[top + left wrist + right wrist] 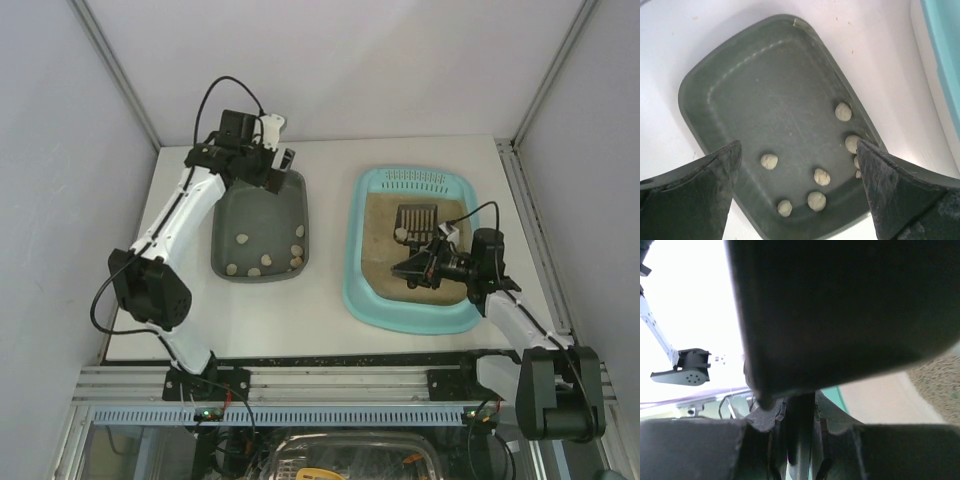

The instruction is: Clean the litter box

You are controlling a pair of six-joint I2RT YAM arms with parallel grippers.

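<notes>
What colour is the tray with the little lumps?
Dark grey tray; left wrist view shows it best.

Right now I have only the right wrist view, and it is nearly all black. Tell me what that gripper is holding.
Observer: The right gripper is shut on the handle of a dark slotted scoop.
Operator: Give me the scoop's position.
Observer: Its head is over the sand toward the far end of the litter box, close to the slotted section.
Operator: Now report the other arm.
Observer: The left gripper is open above the grey tray, which holds several pale clumps.
</notes>
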